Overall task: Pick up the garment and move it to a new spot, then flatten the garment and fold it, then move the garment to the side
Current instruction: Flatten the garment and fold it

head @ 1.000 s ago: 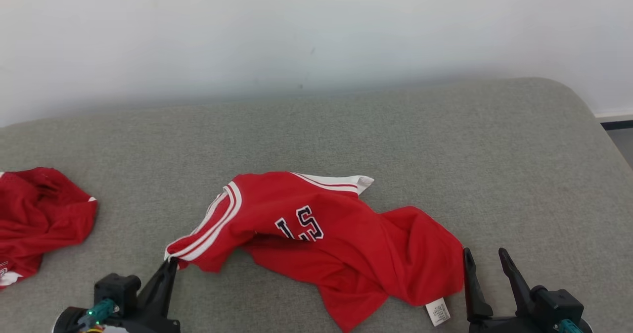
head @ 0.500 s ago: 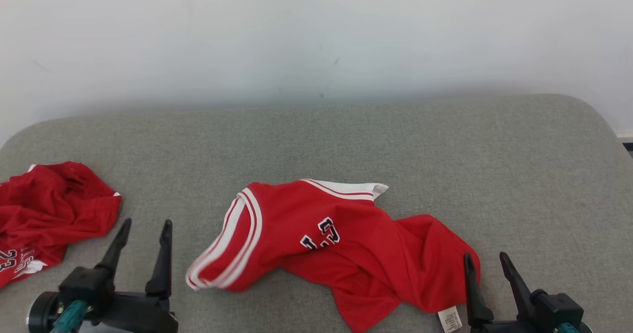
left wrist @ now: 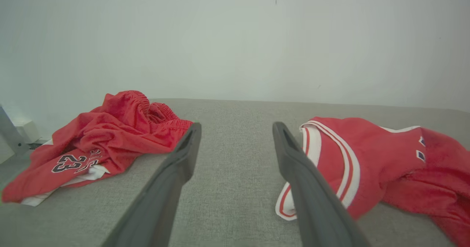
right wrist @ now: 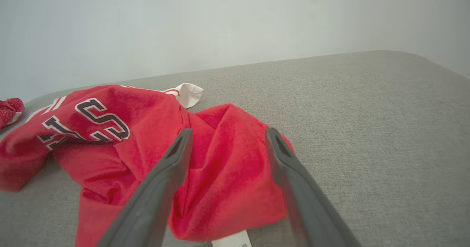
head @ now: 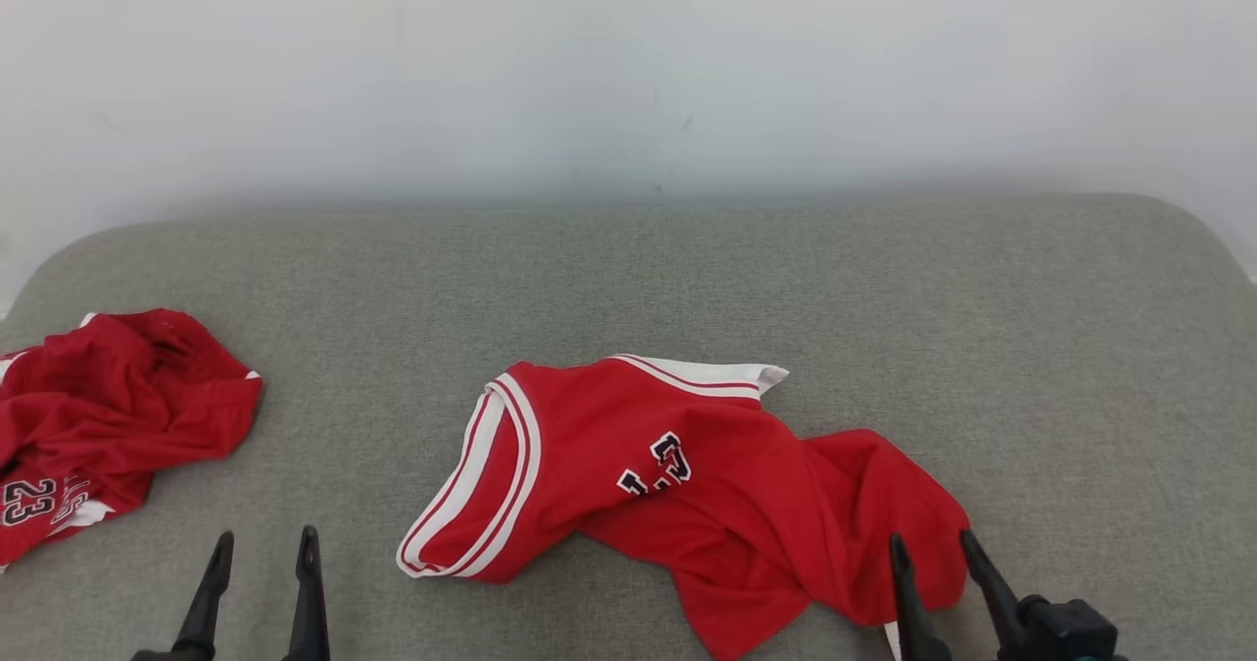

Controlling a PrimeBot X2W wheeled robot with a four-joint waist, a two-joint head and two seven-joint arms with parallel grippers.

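Note:
The garment [head: 687, 484] is a red jersey with white-striped trim and dark letters, lying crumpled on the grey padded surface [head: 687, 268] at the middle front. My left gripper [head: 268, 535] stands open to the left of its striped edge, apart from it and empty. In the left wrist view the left gripper [left wrist: 237, 126] frames bare surface, with the garment [left wrist: 367, 159] beside the right finger. My right gripper [head: 931, 539] is open at the garment's right end. In the right wrist view its fingers [right wrist: 229, 130] stand over the red cloth [right wrist: 220, 155] without pinching it.
A second red garment [head: 118, 415] with the number 23 lies bunched at the far left [left wrist: 110, 140], its edge also in the right wrist view [right wrist: 9, 109]. A pale wall runs behind the surface. Bare grey surface stretches behind and to the right of the jersey.
My left gripper let go of the jersey's striped edge, opened and drew back to the lower left. The edge dropped onto the surface. The head camera shifted too.

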